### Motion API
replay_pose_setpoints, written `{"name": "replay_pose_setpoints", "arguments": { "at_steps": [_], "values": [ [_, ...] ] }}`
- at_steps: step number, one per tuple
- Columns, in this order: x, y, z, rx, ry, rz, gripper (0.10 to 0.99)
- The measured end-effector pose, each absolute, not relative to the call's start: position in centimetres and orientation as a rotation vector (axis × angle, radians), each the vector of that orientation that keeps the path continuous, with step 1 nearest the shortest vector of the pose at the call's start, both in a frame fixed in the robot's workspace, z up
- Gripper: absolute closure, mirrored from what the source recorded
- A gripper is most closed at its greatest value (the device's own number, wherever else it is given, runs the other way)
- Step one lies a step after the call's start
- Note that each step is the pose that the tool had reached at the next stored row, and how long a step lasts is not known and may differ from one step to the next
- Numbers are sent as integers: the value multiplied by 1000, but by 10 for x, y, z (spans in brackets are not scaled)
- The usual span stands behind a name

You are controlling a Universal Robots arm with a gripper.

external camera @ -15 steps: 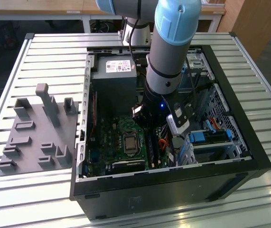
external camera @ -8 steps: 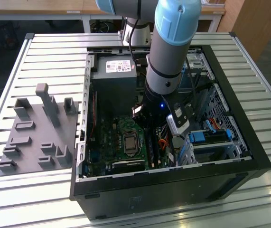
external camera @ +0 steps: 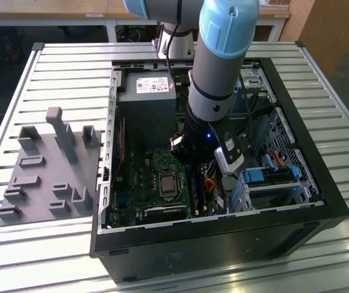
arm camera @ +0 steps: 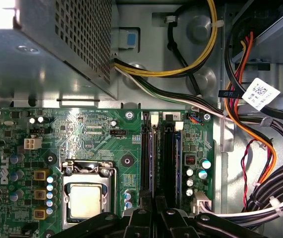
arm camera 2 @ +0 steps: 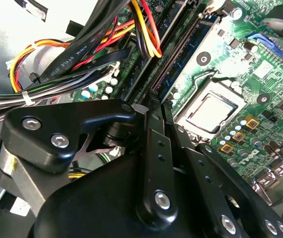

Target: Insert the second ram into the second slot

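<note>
Exterior view: set high and well back from me, angled down across the slatted table (external camera: 64, 73) into the open computer case (external camera: 321, 183).

First wrist view: rides on my wrist, close, facing almost straight down on the motherboard (arm camera: 96, 134), the processor socket (arm camera: 85, 198) near my linkage.

Second wrist view: also on my wrist, closer, slanting past my gripper (arm camera 2: 153, 106) along the board.

Shared: all three take in the processor socket; both wrist views take in the memory slots (arm camera: 156, 158) beside it.

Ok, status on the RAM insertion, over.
Gripper down at the RAM slots. Holding the second ram: cannot tell. Cables beside, clear of slots.
</note>
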State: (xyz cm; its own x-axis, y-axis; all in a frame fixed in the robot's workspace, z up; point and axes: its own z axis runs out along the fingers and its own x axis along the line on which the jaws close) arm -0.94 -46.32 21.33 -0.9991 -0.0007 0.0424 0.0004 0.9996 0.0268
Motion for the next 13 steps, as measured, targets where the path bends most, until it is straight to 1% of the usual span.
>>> {"name": "replay_pose_setpoints", "arguments": {
  "at_steps": [13],
  "values": [
    [-9, -466, 214, -4, -3099, -45, 949]
  ]
}}
